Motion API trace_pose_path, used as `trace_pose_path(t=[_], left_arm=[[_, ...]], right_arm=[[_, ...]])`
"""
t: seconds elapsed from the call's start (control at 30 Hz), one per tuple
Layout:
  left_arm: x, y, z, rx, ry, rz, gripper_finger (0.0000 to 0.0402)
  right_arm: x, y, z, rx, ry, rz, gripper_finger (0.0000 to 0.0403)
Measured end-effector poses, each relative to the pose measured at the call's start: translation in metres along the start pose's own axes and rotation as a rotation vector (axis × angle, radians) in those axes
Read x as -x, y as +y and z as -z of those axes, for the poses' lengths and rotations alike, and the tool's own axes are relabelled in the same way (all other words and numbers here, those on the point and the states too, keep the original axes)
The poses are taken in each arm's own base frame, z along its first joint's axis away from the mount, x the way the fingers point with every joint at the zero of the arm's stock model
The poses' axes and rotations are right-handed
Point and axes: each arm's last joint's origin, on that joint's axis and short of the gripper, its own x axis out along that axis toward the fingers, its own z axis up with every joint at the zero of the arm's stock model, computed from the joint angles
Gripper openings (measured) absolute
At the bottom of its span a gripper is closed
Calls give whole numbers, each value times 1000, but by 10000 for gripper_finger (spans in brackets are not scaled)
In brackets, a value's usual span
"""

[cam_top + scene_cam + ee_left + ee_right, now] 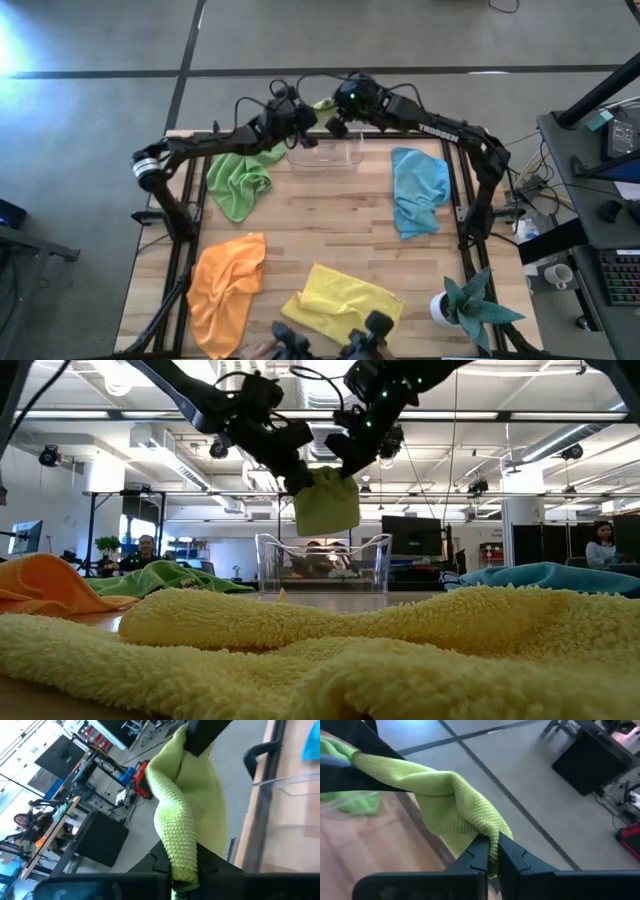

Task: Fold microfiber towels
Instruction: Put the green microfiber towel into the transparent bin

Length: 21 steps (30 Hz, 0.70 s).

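A folded lime green towel (327, 502) hangs over the clear plastic bin (322, 565) at the table's far edge. My left gripper (298, 480) and my right gripper (345, 463) are each shut on one upper end of it. In the high view only a bit of this towel (322, 104) shows between the two grippers. Spread loose on the table lie a second lime green towel (240, 180), a light blue towel (418, 190), an orange towel (228, 285) and a yellow towel (340, 300). My left gripper pinches one upper end of the folded towel (182, 865) between its two fingers, a bunched fold of several layers. The towel runs from it across to the other gripper and hangs clear of the bin and the table. My right gripper pinches the opposite upper end (490, 837) between its two fingers, also a bunched fold. Its fingers slant down toward the far edge. The cloth sags slack between the two holds.
The clear bin (325, 155) stands on the wood at the far middle, right below the held towel. A teal spiky plant in a white pot (465, 305) stands at the near right corner. Beyond the far edge is bare floor.
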Motion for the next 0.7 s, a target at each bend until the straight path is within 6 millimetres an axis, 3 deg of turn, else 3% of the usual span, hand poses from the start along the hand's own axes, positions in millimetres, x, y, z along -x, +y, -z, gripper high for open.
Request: trace_pose_path(t=[0.33,0.5,0.7], left_arm=[[-43,14,21,-57,95,-18,11],[-47,7,32,-88,180,55,11],[-38,-8,43,-131,286,223,11]], right_arm=[[-43,-34,9,60,-64,-38,12],[-62,-27,27,80,33,-146,12],[-64,-11,46,127,196,-287,12]])
